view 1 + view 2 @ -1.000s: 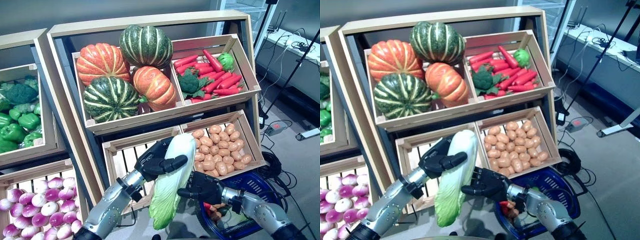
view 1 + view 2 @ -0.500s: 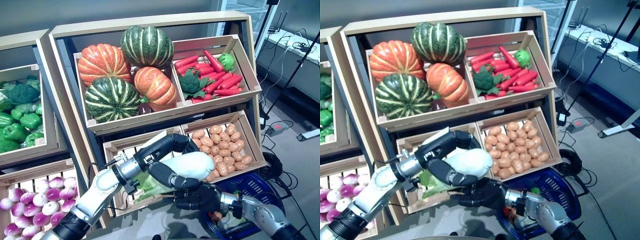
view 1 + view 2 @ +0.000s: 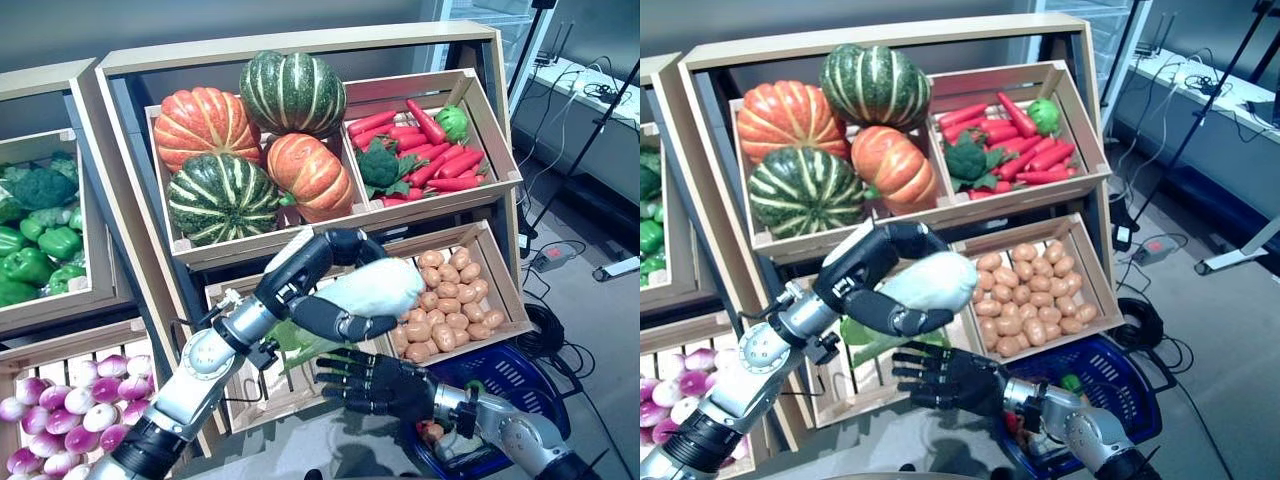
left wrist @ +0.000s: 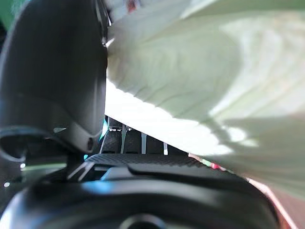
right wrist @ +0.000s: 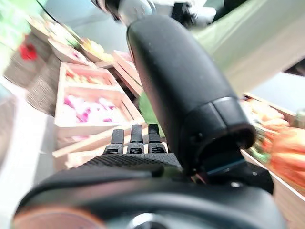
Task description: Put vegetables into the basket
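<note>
My left hand (image 3: 325,305) is shut on a pale napa cabbage (image 3: 375,287) that lies sideways, white stem end to the right, green leaves (image 3: 290,345) trailing left over the empty lower crate. The same cabbage (image 4: 200,71) fills the left wrist view, pressed against the thumb. Just below it my right hand (image 3: 385,382) is open, palm up, fingers spread, not touching the cabbage. The blue basket (image 3: 530,375) stands on the floor at lower right, partly hidden by my right arm, with a few vegetables inside.
A wooden shelf holds crates: pumpkins (image 3: 250,140) at top left, red chillies and broccoli (image 3: 425,145) at top right, potatoes (image 3: 445,295) at lower right. Green peppers (image 3: 35,250) and purple turnips (image 3: 70,415) fill crates on the left.
My left hand has turned the cabbage from upright onto its side. My right hand has stayed open and is now beneath it.
</note>
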`<state>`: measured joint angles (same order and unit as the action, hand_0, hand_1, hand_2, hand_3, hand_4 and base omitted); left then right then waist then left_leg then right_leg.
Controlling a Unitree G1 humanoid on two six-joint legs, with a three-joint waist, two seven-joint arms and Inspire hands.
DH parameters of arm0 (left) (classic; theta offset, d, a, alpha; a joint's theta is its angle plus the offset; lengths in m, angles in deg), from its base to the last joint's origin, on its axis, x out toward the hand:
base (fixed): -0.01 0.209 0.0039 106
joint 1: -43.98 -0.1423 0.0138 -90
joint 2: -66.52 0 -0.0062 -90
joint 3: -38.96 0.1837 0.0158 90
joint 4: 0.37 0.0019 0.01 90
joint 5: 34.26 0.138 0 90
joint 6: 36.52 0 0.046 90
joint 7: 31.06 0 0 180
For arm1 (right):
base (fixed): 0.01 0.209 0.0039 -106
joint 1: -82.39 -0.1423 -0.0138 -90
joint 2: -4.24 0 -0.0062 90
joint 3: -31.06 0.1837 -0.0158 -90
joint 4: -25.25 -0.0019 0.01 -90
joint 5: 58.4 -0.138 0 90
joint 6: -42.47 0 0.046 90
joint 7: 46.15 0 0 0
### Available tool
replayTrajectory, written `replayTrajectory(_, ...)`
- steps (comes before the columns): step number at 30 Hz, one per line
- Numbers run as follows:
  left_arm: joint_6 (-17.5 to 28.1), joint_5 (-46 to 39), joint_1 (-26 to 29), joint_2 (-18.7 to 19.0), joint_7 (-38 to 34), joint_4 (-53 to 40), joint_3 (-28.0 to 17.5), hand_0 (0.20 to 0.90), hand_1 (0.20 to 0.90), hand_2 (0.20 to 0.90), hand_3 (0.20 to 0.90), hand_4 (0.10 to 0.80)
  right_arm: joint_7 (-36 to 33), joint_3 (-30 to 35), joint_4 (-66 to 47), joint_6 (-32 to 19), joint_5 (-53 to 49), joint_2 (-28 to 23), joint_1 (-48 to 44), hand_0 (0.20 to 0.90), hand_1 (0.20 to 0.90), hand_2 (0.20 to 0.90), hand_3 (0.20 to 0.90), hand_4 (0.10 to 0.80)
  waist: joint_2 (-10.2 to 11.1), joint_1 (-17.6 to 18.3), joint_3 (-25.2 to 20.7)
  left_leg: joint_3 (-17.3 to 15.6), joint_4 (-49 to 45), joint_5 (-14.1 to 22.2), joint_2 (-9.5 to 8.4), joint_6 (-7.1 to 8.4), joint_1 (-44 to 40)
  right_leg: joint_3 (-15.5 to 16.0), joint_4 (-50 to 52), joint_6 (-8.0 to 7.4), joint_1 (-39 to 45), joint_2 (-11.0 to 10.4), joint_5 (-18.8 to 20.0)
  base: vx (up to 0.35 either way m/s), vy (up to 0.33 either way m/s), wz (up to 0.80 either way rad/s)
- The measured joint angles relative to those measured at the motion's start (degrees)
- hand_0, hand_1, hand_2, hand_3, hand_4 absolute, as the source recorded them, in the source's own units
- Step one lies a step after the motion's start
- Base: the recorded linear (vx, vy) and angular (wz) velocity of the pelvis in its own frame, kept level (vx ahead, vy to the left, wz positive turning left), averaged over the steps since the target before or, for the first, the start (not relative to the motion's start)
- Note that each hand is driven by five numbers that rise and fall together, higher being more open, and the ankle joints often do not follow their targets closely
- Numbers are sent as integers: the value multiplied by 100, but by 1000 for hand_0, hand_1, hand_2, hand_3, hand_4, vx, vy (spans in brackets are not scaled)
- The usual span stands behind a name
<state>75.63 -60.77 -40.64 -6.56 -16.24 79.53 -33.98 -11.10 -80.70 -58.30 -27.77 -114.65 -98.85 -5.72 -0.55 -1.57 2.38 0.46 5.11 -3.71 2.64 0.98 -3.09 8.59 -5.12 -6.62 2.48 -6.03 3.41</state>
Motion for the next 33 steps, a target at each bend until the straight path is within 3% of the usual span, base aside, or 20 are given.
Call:
replayTrajectory(8,-301,-2193,-360,-1256,-498,56,-614,300,300,300,300,400,-1347,537,-191,-942,261,446,128,900,900,900,900,800,-1,46,8,-7,0,10,2,-2,71,-8,-1,1,-84,3,-2,-8,-1,0)
replayTrajectory(11,-383,-2755,-362,-1467,-617,190,-616,300,300,300,300,400,-1608,538,-284,-1144,429,572,126,900,900,900,900,800,-1,52,13,-6,-1,-5,2,21,86,-7,-2,-1,-97,5,-2,0,0,0)
replayTrajectory(21,-713,-3616,-365,-1707,-822,201,-616,300,300,300,300,400,-2348,555,-312,-1660,639,796,124,900,900,900,900,800,-31,53,115,-44,-1,5,4,21,92,-10,-18,-6,-106,1,-7,0,0,0)
replayTrajectory(33,-909,-3377,-365,-1704,-1026,202,-620,300,300,300,300,400,-2816,928,-745,-2059,890,853,123,900,900,900,900,800,-34,59,216,-54,-1,10,7,22,100,-16,-18,-5,-118,3,-8,0,0,0)
